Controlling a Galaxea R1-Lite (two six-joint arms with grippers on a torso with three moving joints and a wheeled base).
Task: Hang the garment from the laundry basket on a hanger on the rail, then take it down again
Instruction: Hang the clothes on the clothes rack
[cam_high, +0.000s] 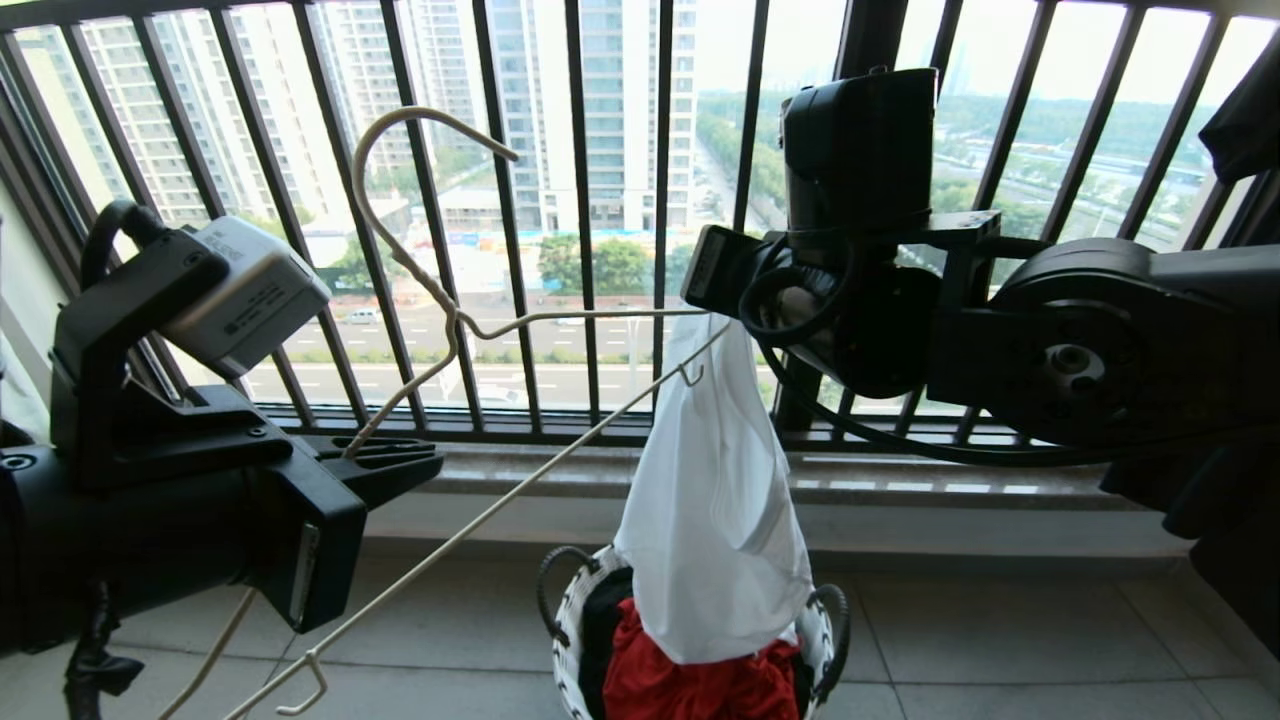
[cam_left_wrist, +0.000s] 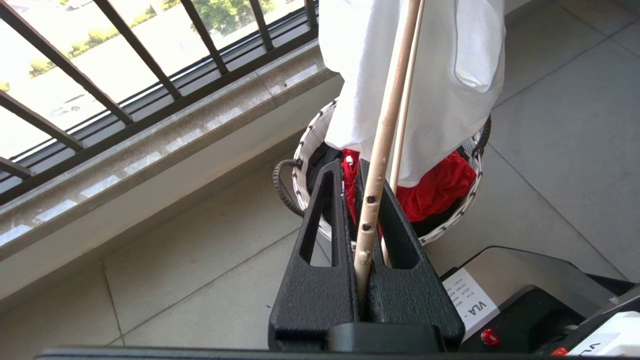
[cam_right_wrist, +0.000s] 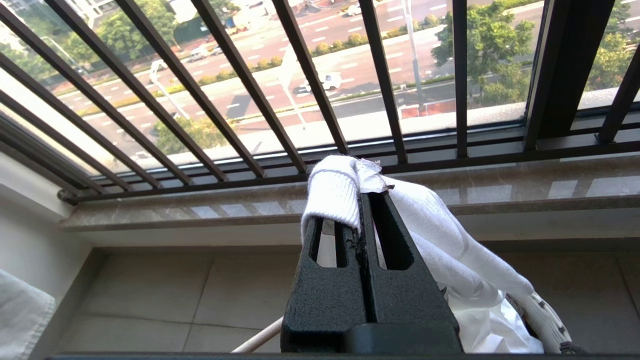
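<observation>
I am working close to the black window railing (cam_high: 590, 200), with its stone sill (cam_high: 900, 480) running along the far edge of the tiled floor (cam_high: 1000, 640); open floor is lying to the right of the laundry basket (cam_high: 822, 640) and in front of it. The basket is standing on the floor near the sill, with red cloth (cam_high: 700, 685) and something black heaped inside.

My left gripper (cam_high: 385, 462) is sitting low on the left, its jaws pressed together on the wire of the cream-white hanger (cam_high: 520, 320), low on one arm. The hanger is tilting, its long hook (cam_high: 400, 140) rising in front of the bars and its bottom wire slanting down toward the floor at the near left.

My right gripper (cam_right_wrist: 361, 215) is reaching in from the right, higher up, its jaws clamped on the ribbed collar of the white T-shirt (cam_high: 710, 500). The shirt is hanging straight down from it, its lower end draping into the basket over the red cloth. The hanger's far arm tip is lying against the top of the shirt, just beside the right gripper.
</observation>
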